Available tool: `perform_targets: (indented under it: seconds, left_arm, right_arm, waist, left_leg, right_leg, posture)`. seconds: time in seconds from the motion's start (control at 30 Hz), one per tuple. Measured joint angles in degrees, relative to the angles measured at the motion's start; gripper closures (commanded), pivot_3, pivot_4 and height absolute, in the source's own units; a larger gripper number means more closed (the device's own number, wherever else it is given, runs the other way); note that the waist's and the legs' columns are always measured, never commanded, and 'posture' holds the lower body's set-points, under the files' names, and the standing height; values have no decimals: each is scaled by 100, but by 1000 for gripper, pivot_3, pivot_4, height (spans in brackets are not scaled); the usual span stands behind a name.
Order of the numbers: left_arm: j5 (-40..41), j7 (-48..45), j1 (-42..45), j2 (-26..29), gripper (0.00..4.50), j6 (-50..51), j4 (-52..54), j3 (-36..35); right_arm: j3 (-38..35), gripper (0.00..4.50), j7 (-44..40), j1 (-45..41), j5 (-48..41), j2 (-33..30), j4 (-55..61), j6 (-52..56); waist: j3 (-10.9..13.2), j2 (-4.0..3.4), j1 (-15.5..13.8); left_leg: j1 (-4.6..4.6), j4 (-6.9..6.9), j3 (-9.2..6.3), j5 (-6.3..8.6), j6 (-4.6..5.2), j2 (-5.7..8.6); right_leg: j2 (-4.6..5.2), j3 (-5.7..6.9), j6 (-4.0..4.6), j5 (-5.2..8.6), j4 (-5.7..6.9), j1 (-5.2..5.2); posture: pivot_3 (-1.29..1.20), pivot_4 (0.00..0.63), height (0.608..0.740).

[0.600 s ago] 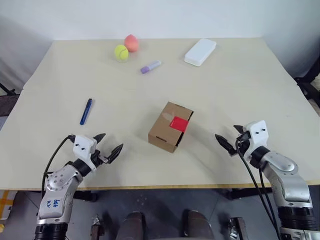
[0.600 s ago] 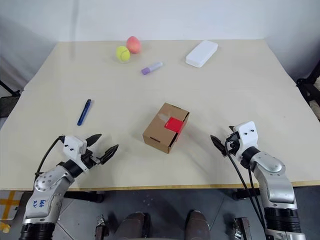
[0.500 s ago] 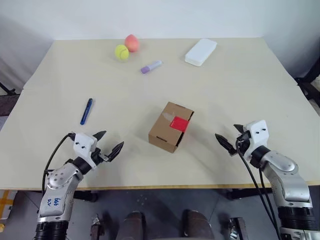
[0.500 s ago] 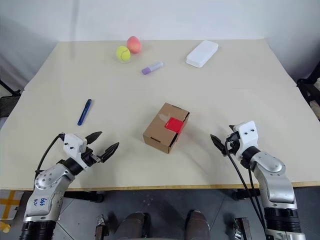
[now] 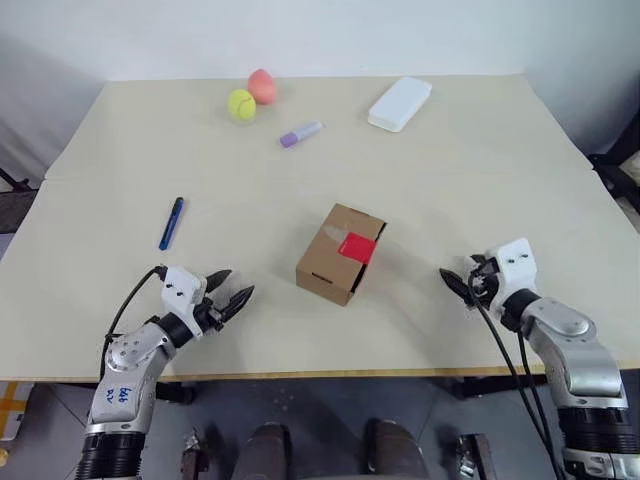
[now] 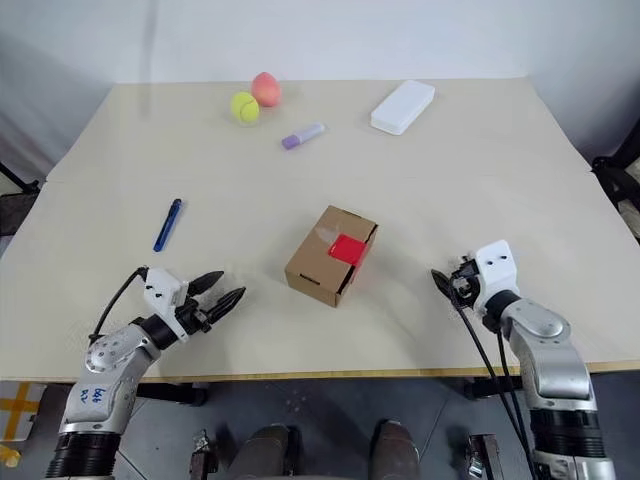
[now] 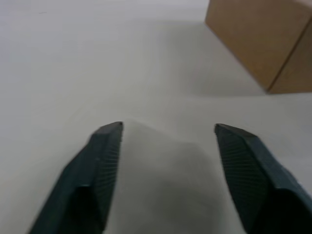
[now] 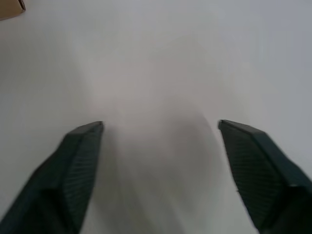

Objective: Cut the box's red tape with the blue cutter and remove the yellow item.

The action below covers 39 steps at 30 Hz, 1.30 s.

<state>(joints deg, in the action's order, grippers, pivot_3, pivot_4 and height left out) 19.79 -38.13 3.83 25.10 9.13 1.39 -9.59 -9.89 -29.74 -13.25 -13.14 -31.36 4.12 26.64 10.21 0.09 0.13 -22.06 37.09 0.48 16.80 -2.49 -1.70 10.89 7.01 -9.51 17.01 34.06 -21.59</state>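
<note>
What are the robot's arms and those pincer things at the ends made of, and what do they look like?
Each arm is silver-grey metal with black joints. The left end effector and right end effector each have a white block carrying two pointed black fingers with ribbed pads. Black cables loop along both; blue handwriting marks the left forearm.

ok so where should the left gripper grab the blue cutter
Probably mid-barrel, coming down from above: the blue cutter lies flat on the table, slim, its length running away from the robot, so the left gripper should close its fingers across the narrow width.
</note>
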Motion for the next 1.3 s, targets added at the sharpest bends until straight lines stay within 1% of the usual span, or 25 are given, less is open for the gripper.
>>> perform_targets:
  seconds: [0.17, 0.2, 0.23, 0.33, 0.47, 0.57, 0.7, 0.8, 0.9, 1.0, 1.2, 1.3]
  left_arm:
    - [312, -391, -40, 252, 4016, 381, 49, -41]
    - [328, -409, -39, 275, 4395, 412, 44, -58]
    - [340, -414, -33, 284, 4500, 431, 41, -66]
    - [353, -387, 57, 283, 4500, 471, -10, -66]
    - [265, -263, 672, 117, 4500, 514, -292, 50]
    - [228, -260, 1144, -78, 4500, 677, -411, 387]
    - [33, -275, 1554, -366, 4500, 953, -555, 960]
    - [-7, -292, 1648, -445, 4500, 1015, -595, 1121]
    - [-4, -413, 1702, -426, 4500, 1277, -584, 1257]
    - [21, -699, 1774, -422, 4500, 1658, -396, 1574]
    - [78, -1088, 2012, -613, 4500, 2277, -241, 2102]
    - [75, -1104, 2044, -660, 4500, 2335, -222, 2159]
  right_arm:
    - [146, 3700, -328, -702, -14, -220, -173, 142]
    - [205, 4129, -405, -847, -16, -240, -243, 186]
    - [268, 4406, -465, -955, -17, -241, -279, 224]
    - [443, 4465, -591, -1181, -28, -239, -383, 426]
    - [1000, 4465, -936, -1473, -26, -191, -418, 703]
    - [1405, 4465, -1231, -1708, -36, -75, -420, 747]
    - [1710, 4465, -1524, -2244, -33, 155, -614, 774]
    - [1888, 4465, -1597, -2500, 5, 293, -832, 770]
    - [2008, 4465, -1611, -2728, 103, 429, -1179, 770]
    - [2056, 4465, -1654, -3103, 170, 541, -1406, 764]
    - [2343, 4465, -2096, -3469, 405, 518, -1731, 566]
    - [2383, 4465, -2242, -3518, 496, 422, -1757, 578]
  waist:
    - [0, 0, -1]
    - [0, 0, 4]
    - [0, 0, 1]
    - [0, 0, -4]
    - [0, 1, -28]
    - [1, 1, -14]
    - [1, 2, 15]
    - [1, 2, 13]
    - [1, 2, 9]
    - [1, 2, 0]
    - [1, 2, 0]
    - [1, 3, 2]
  left_leg:
    - [2, 1, 5, 4, 2, -1]
    - [3, 1, 6, 4, 3, -2]
    - [3, 0, 6, 4, 2, -5]
    - [2, 3, 8, 4, 2, -5]
    - [-2, 10, 7, 5, 2, -4]
    - [-2, 9, 9, 6, 3, -4]
    - [-1, 8, 10, 5, 2, -6]
    - [-1, 6, 9, 6, 2, -8]
    - [-2, 9, 12, 6, 2, -8]
    - [-3, 9, 12, 6, 2, -7]
    - [-3, 11, 13, 6, 1, -7]
    - [-3, 8, 13, 6, 1, -7]
  right_leg:
    - [-1, -5, 0, 0, -1, -1]
    - [-2, -6, 0, 0, 0, -1]
    - [-5, -6, 0, 0, -1, -1]
    - [-5, -7, 0, -1, -1, -1]
    - [-5, -7, -2, -4, -2, -1]
    - [-6, -8, -4, -4, -5, -2]
    - [-11, -10, -4, -4, -5, -2]
    - [-12, -11, -4, -4, -5, -3]
    - [-12, -12, -4, -5, -6, -3]
    - [-12, -13, -4, -5, -6, -4]
    - [-12, -14, -4, -5, -6, -4]
    - [-12, -14, -4, -5, -6, -4]
  posture:
    - [0, 150, 740]
    - [0, 150, 740]
    - [0, 150, 740]
    - [0, 150, 740]
    - [0, 150, 740]
    - [0, 150, 740]
    - [0, 150, 740]
    - [0, 150, 740]
    - [0, 150, 740]
    - [0, 150, 740]
    - [0, 150, 740]
    - [0, 150, 740]
